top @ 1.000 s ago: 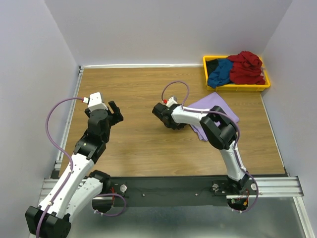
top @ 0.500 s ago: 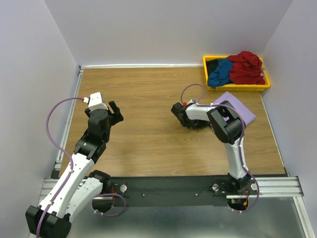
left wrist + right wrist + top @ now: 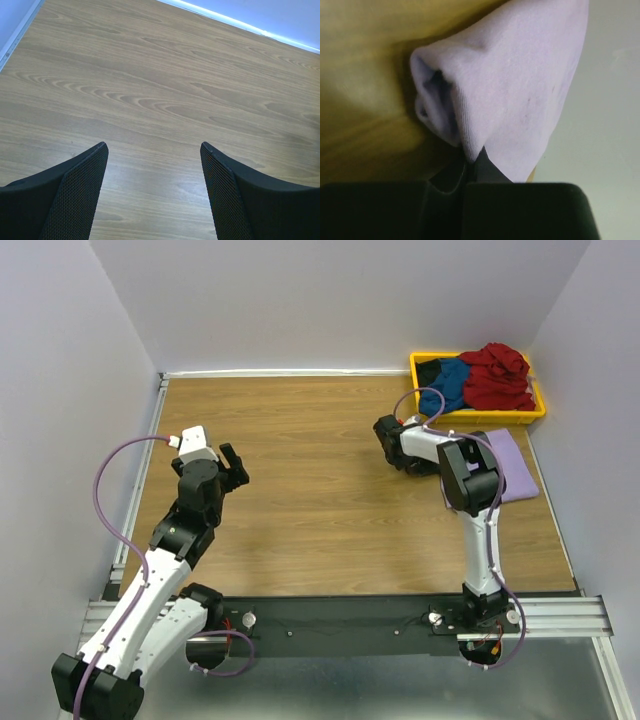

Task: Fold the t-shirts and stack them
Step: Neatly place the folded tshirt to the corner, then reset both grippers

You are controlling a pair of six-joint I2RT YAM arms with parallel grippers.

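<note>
Right hand: closed, pinching a fold of the lavender t-shirt between its fingertips. The rest of the cloth lies on the right side of the counter, near the yellow bin. Left hand: jaws apart, holding nothing, well apart from the shirt.

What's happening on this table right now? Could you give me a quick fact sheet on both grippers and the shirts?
Left gripper: open, empty, over bare wood
Right gripper: shut on a fold of the lavender t-shirt
Shirt location: right side of the table, just in front of the yellow bin
Bin contents: red t-shirt, blue t-shirt, black t-shirt, heaped unfolded
Folded stack: none in view
</note>
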